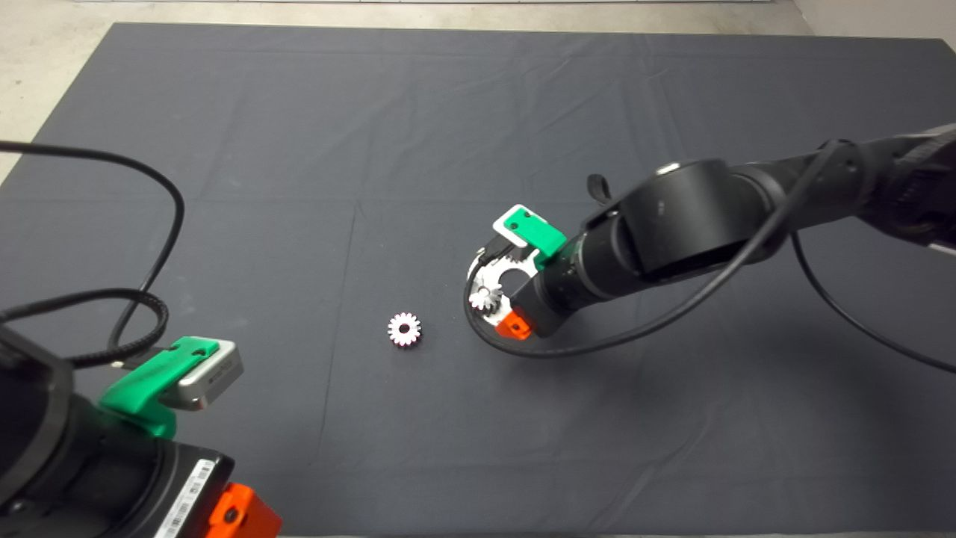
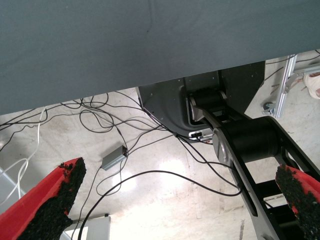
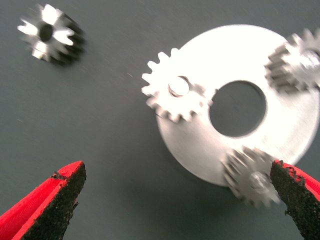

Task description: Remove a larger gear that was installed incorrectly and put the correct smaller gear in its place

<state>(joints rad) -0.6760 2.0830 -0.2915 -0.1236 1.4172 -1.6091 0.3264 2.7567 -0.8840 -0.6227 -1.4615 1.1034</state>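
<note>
Covering most of the table is the dark mat point(image 1: 314, 149), w/ pale floor showing past its far edge. R arm point(image 1: 694, 217) comes in from the right side and slants down toward mat centre, a black cable point(image 1: 597, 340) looping under it.

L arm sits parked at the lower-left corner. Left gripper point(image 2: 180, 172) hangs off the mat edge, its wrist cam looking at floor, tangled cables and part of the robot base. Its jaws are spread wide, nothing btwn them.

Right gripper point(image 3: 176, 167) hovers just over the round metal plate point(image 3: 295, 130), which lies flat on the mat right of centre. Jaws are released, grasping nothing. One red finger point(image 3: 50, 205) is over bare mat. The other is at the plate rim, beside a gear point(image 3: 250, 175) mounted there.

Plate has a big centre hole and 3 gears on pins around it. The larger gear point(image 3: 172, 92) is bright, w/ straight teeth. It sits on its pin at the plate edge nearest the loose gear, teeth overhanging the rim. Third mounted gear point(image 3: 295, 60) is at the far rim.

The smaller gear point(image 1: 404, 329) lies flat and loose on the mat left of the plate, clear of it, w/ flared teeth and a dark bore. Neither gripper touches it.
</note>
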